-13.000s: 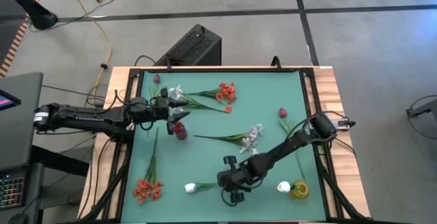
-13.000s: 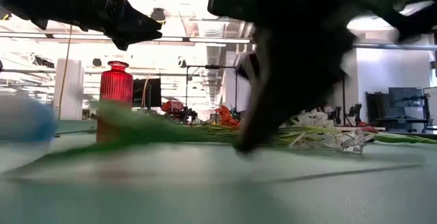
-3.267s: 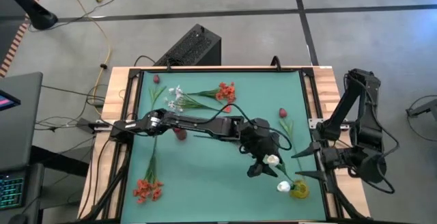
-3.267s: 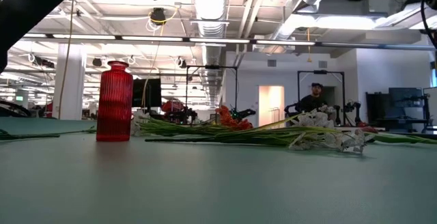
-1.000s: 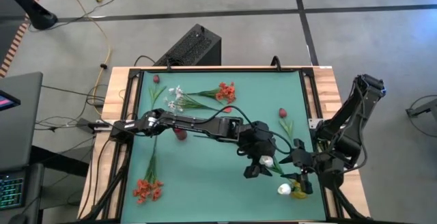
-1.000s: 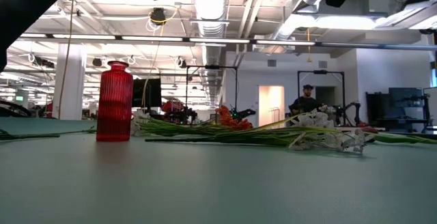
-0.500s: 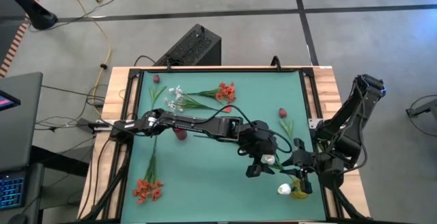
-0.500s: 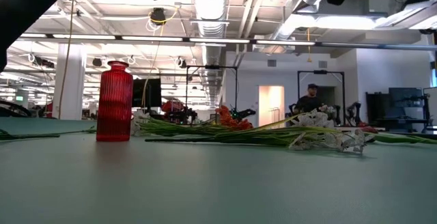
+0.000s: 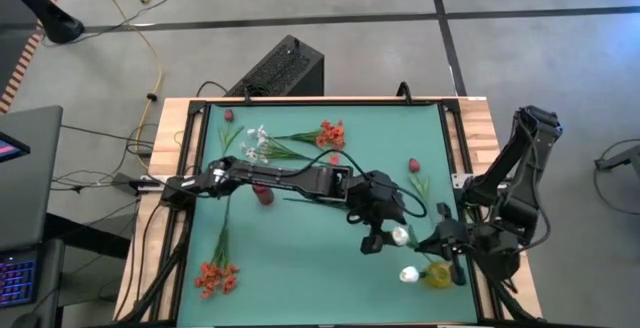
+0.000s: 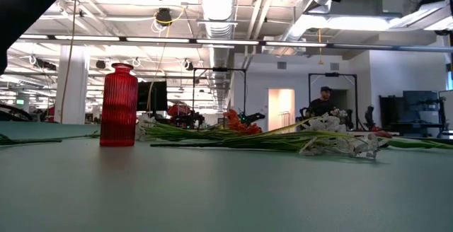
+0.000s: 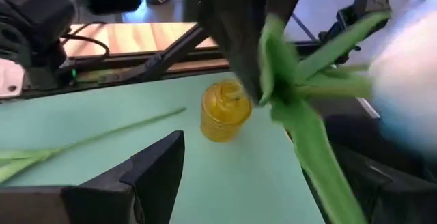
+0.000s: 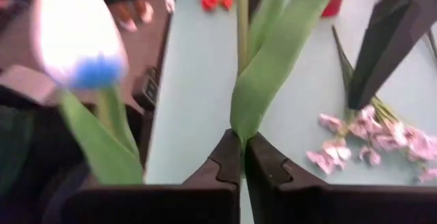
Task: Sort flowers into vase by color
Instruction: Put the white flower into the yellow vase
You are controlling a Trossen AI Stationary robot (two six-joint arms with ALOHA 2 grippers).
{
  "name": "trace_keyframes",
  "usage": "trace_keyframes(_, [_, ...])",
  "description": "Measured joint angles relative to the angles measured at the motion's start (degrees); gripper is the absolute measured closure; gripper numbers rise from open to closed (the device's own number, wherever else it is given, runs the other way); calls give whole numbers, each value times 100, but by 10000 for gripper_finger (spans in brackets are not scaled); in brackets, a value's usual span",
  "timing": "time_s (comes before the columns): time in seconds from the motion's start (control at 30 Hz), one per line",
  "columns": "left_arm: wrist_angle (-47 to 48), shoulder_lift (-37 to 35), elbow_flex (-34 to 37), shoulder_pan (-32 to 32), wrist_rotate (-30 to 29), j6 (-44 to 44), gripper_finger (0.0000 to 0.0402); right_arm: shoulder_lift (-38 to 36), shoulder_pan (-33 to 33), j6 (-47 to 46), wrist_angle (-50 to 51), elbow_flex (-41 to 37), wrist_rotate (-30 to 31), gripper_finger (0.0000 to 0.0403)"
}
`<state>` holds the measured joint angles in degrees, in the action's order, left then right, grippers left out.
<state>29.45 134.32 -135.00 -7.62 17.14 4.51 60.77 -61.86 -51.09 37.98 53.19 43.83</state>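
Note:
My right gripper (image 9: pixel 438 243) is shut on the green stem (image 12: pixel 240 80) of a white bud flower (image 9: pixel 400 236), just above the yellow vase (image 9: pixel 437 275). My left gripper (image 9: pixel 385 236) reaches across the mat to the same flower, its fingers (image 11: pixel 160 166) wide apart on either side of the stem (image 11: pixel 307 128). Another white bud (image 9: pixel 408 274) stands in the yellow vase (image 11: pixel 224 111). A red vase (image 10: pixel 118 105) stands mid-left, partly hidden under the left arm in the high view.
On the green mat (image 9: pixel 300 258) lie a white spray (image 9: pixel 258 143), an orange cluster (image 9: pixel 330 135), another orange cluster (image 9: pixel 215 276) and two dark red buds (image 9: pixel 413 166) (image 9: pixel 229 115). A pale blossom spray (image 12: pixel 369 142) lies below the left arm. A person (image 10: pixel 323 103) stands far back.
My right gripper has lifted the flower and brought it beside the left gripper. The left fingers have opened wider. The bud in the yellow vase has shifted slightly left.

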Motion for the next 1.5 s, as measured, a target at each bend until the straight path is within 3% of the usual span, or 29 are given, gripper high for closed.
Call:
trace_keyframes(0.23, [391, -89, 5, 5, -20, -37, 132, -124, -764, 11, -97, 4, 849, 372])
trace_keyframes(0.5, [701, -280, 3, 7, -50, -87, 132, 123, -1972, -377, -57, -41, 2397, 371])
trace_keyframes(0.67, [798, -412, -2, 7, -48, -129, 132, 402, -2340, -439, -50, -96, 2779, 373])
trace_keyframes(0.93, [1303, -516, 0, -126, -216, -232, 132, 869, -2401, -413, -28, -98, 2831, 367])
trace_keyframes(1.33, [2071, -817, 0, -490, -1818, -101, 168, 904, -2399, -410, -55, -98, 2058, 334])
trace_keyframes(1.5, [2159, -824, 29, -562, -2615, 204, 184, 742, -2399, -397, -73, -98, 1564, 296])
